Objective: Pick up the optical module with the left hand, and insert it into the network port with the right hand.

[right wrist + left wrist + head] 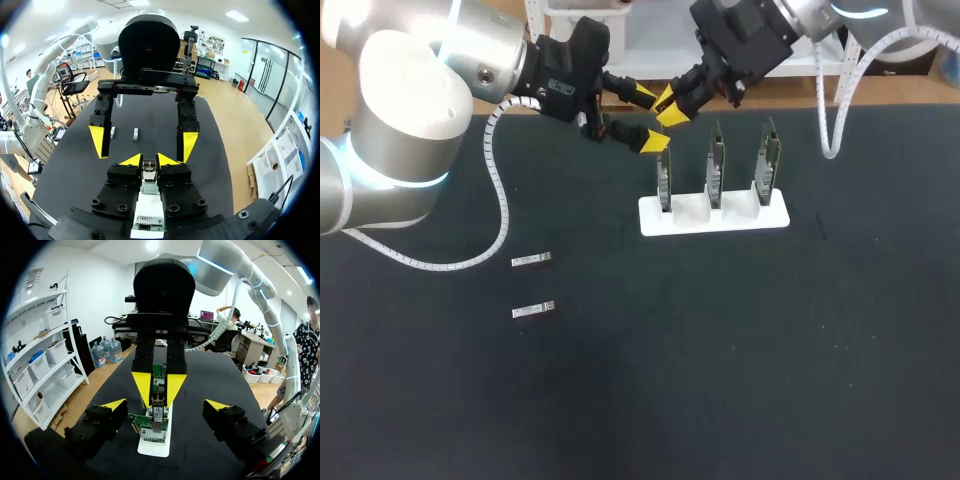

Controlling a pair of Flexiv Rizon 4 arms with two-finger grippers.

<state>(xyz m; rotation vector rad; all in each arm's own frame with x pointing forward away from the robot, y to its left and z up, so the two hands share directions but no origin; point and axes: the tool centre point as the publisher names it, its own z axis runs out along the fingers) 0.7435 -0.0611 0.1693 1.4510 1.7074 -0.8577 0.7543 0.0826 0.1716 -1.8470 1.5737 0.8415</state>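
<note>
Held part: the optical module [148, 169] is nearly swallowed by the pinching fingers of our right gripper [148, 160]; the head view misses it.
Socket: the network port lies under those fingers; whether the module is seated, we cannot tell.
Base: only a strip of the white holder [148, 216] shows under our right wrist.
Row: the farther boards [716, 165] are largely hidden behind the nearest board [148, 422] in our left wrist view.
Edges: the head view crops our left arm [410, 120] and right arm [800, 15].
</note>
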